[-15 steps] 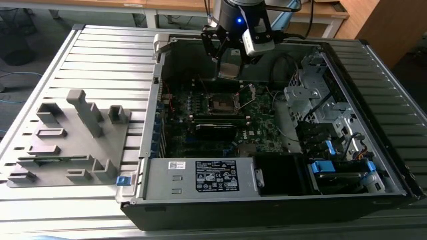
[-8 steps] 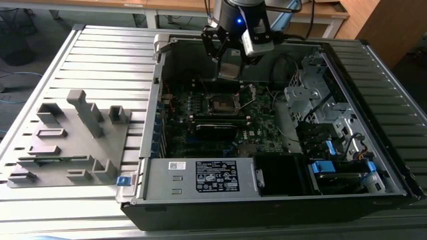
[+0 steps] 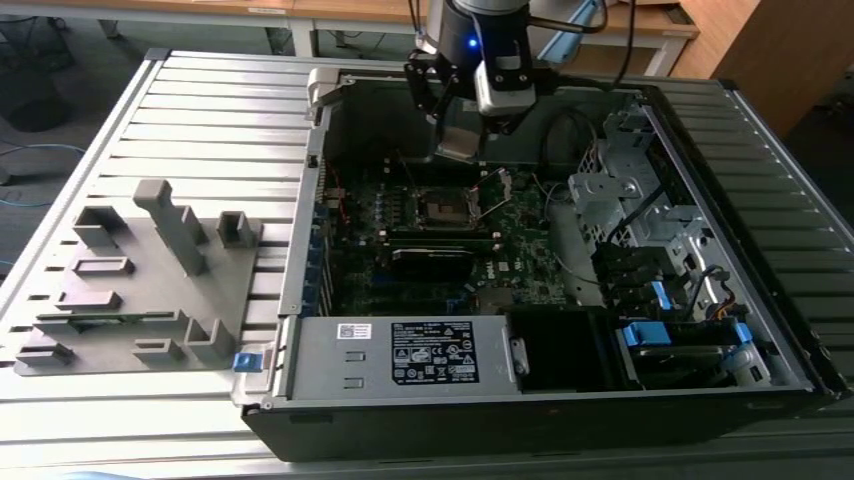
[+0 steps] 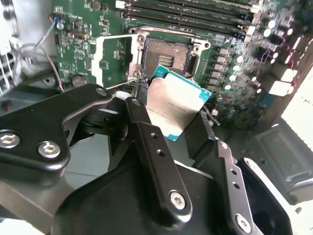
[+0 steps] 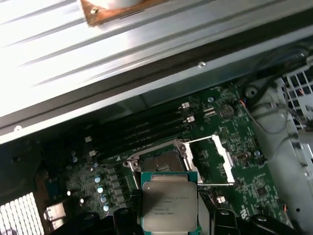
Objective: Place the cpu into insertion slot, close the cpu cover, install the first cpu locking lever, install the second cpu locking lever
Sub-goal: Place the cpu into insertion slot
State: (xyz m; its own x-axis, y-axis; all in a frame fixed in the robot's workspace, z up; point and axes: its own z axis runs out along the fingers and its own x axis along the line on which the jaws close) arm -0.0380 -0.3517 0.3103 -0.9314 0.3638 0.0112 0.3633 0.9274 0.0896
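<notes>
As end effector (image 4: 171, 116) clamps, cpu (image 4: 176, 100) hovers

Slatted metal table (image 3: 160, 110), pale grey, ribs running across, takes up most of the exterior view. In the first wrist view its slats (image 5: 58, 44) glare near white under strong light. Behind the table stands a wooden desk (image 3: 347, 10) with white legs (image 3: 296, 40). A second wooden desktop (image 3: 654, 25) sits to the exterior view's right of it. Wooden cabinet (image 3: 767, 55) at the far exterior view's right, with dark floor beside it. Grey floor (image 3: 100, 35) at the exterior view's left. A black wire bin (image 3: 30, 65) stands on it, and a blue cable (image 3: 19, 152) lies near the table edge. Light is strong and uneven.
</notes>
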